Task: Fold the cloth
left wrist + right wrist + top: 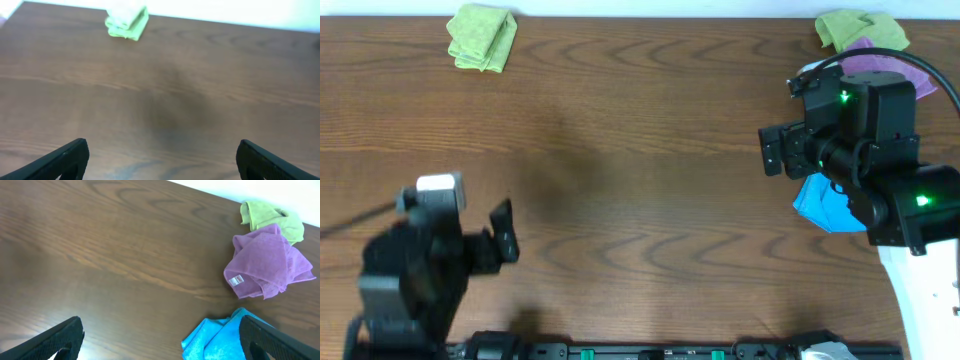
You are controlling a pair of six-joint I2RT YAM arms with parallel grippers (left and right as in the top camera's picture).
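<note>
The cloth (pixel 482 37) is lime green and lies folded into a small packet at the table's far left corner; in the left wrist view the cloth (pixel 127 21) sits far ahead near the back edge. My left gripper (pixel 504 235) hangs open over bare wood at the near left, well short of the packet, and its jaws (pixel 162 144) hold nothing. My right gripper (pixel 772 150) is open at the right side, far from the folded cloth. In its own view the right gripper (pixel 160 321) is empty.
A second green cloth (pixel 860 28) lies crumpled at the far right corner, with a purple cloth (pixel 265 262) beside it. A blue cloth (pixel 220 337) lies under my right arm, at the right fingertip. The table's back edge runs just behind both green cloths.
</note>
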